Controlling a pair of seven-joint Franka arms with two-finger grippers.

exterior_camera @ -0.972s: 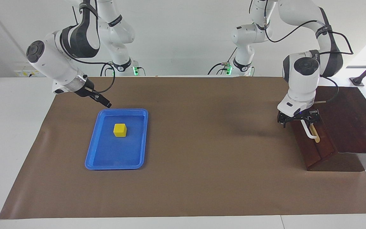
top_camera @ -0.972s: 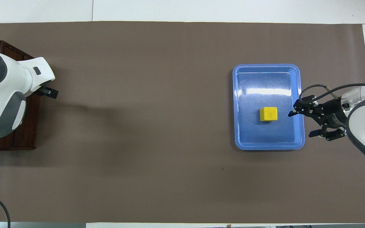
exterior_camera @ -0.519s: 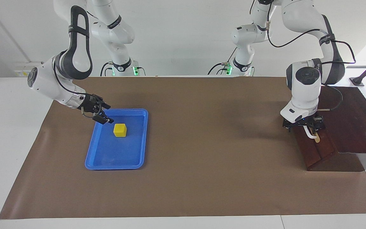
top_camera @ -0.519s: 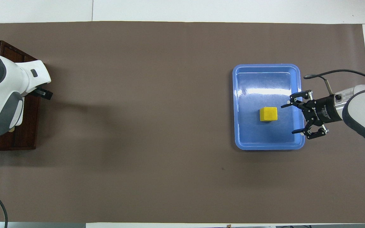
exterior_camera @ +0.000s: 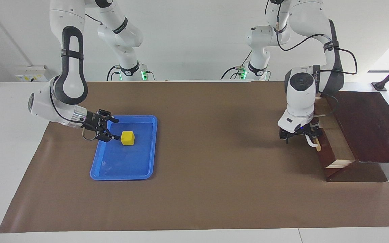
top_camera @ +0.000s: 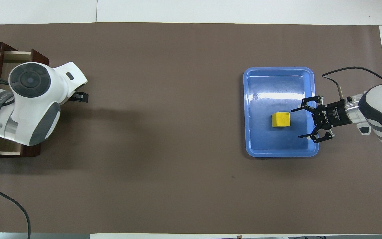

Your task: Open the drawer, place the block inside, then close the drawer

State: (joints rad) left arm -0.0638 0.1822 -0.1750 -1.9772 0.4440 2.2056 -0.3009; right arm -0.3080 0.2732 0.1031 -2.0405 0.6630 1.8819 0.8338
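Note:
The drawer (exterior_camera: 334, 141) of the dark reddish-brown wooden box (exterior_camera: 373, 128) stands partly pulled out, and its pale wood interior shows (top_camera: 12, 56). My left gripper (exterior_camera: 306, 137) is open at the drawer's white bar handle (exterior_camera: 313, 144); in the overhead view the arm's wrist hides it. The yellow block (exterior_camera: 127, 138) lies in the blue tray (exterior_camera: 123, 168), also in the overhead view (top_camera: 280, 119). My right gripper (exterior_camera: 115, 129) is open, low over the tray and right beside the block, its fingers pointing at it (top_camera: 296, 123) without touching.
The blue tray (top_camera: 277, 83) lies toward the right arm's end of the brown mat (exterior_camera: 214, 168). The wooden box sits at the left arm's end, at the mat's edge.
My left gripper has pulled the drawer out toward the middle of the table. My right gripper has come down and in over the tray to the block's side, fingers open.

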